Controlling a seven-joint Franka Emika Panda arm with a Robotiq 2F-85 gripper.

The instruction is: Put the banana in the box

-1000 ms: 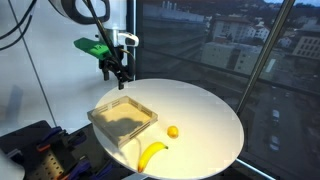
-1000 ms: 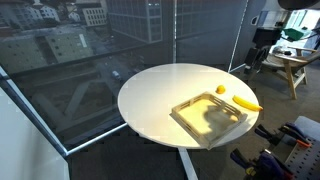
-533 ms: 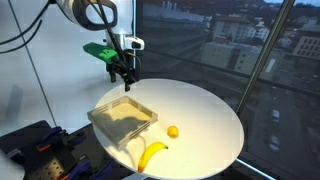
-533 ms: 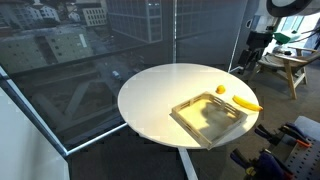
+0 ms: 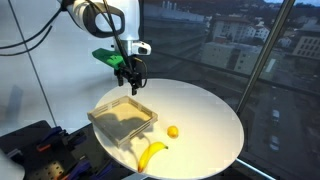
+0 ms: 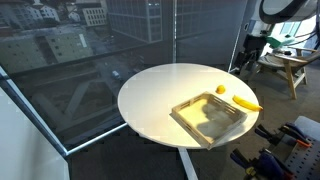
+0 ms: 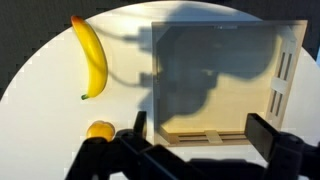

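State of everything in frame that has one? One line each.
Shallow square tan box: empty, flat on the round white table.
Curved yellow banana: lying on the table, outside the box, untouched.
Small round yellow-orange fruit: on the table, outside the box.
Gripper: open, empty, above the table.

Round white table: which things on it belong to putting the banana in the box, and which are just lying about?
Belong to the job:
banana, lying on the table outside the box
box, empty

Just lying about:
small round yellow-orange fruit, on the table near the banana
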